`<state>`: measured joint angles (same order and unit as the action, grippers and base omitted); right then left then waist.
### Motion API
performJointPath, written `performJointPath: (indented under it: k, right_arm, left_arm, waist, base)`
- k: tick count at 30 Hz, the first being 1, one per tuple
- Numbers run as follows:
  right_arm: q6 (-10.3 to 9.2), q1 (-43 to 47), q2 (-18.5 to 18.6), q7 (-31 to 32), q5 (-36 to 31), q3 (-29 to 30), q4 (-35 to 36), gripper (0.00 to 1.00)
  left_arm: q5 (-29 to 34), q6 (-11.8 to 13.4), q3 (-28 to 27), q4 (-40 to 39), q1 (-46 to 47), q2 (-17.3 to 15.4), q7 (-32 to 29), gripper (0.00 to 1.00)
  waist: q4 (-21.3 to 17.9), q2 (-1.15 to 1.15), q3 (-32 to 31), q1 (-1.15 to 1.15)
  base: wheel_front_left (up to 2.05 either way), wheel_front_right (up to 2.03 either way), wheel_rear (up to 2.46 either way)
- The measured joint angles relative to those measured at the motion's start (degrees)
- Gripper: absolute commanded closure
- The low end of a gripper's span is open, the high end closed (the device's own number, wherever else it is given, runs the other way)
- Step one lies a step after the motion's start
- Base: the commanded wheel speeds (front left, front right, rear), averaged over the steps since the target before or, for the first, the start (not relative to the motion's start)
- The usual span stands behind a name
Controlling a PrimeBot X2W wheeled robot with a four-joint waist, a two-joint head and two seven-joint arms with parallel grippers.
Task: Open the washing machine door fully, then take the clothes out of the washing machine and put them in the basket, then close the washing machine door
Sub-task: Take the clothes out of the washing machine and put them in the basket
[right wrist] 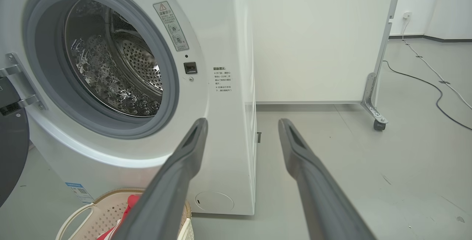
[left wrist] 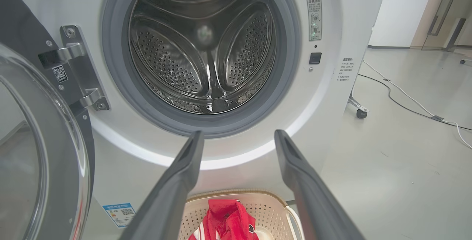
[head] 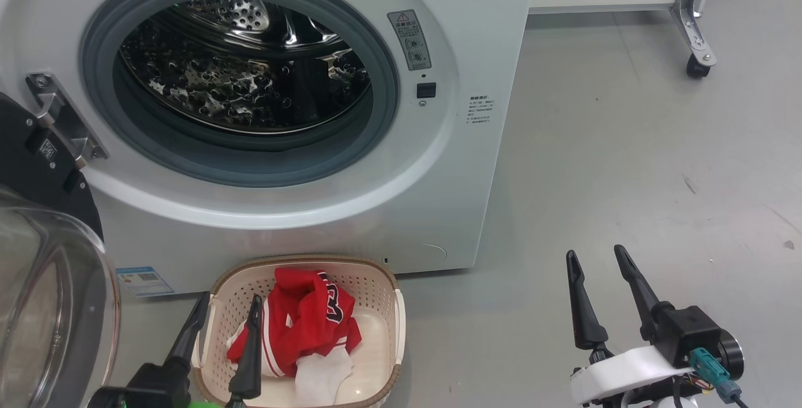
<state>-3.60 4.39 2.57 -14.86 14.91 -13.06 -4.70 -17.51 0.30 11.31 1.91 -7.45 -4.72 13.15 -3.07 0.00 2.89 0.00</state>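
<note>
The washing machine door [head: 50, 282] may clip the seemingly nearby left claw [head: 230, 298], spread empty like the right claw [head: 596, 251].

Grey floor [head: 626, 176], a white wheeled partition [right wrist: 313, 41], cables [right wrist: 444, 82] trailing across the floor.

The washing machine [head: 476, 32] is plain white with a grey gasket [head: 100, 82]. Its shiny steel drum [head: 238, 88] is dotted all over with little holes. The washing machine door [head: 44, 308] has a glossy black rim and clear glass. Just ahead of the left gripper [head: 231, 297], the basket [head: 369, 289] is cream with a perforated dot pattern and a brown woven-look rim. The clothes [head: 307, 320] are mostly red with white stripes, plus some plain white. The floor [head: 626, 176] is pale grey.
</note>
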Motion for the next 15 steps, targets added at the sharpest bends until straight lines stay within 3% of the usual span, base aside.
performJointPath:
  k: [15]
  right_arm:
    - [0.00,0.9,0.0,0.0,0.0,0.1,0.2,0.00]
  left_arm:
    - [0.6,0.9,0.1,-3.2,-1.9,-0.2,-1.5,0.00]
  waist:
    - [-0.5,0.00,-0.2,0.00]
  base:
    - [0.00,0.00,0.00]
